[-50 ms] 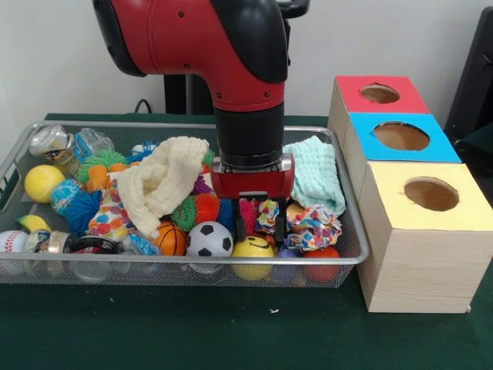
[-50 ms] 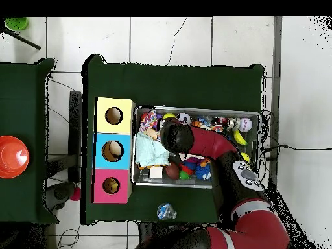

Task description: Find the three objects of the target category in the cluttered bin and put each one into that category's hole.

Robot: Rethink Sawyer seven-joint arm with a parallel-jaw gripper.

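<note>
The green table [image 1: 231, 331] carries a wire-mesh bin [image 1: 350, 254]. The claw [image 1: 259, 225] hangs fingers apart, gripping nothing, just above a smooth yellow ball [image 1: 253, 250] (perhaps touching it), beside a knotted patterned cloth [image 1: 312, 227].

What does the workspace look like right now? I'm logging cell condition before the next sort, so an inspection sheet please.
Surface: green table.
Job's things: wire bin full; red box, blue box, yellow box beside it, each with a hole.
Clutter: soccer ball, yellow ball, cream cloth, mint cloth.
Grippers: gripper open, low in the bin.
Cables: black cable on the floor.
Surroundings: tiled floor, orange object on a side table.
</note>
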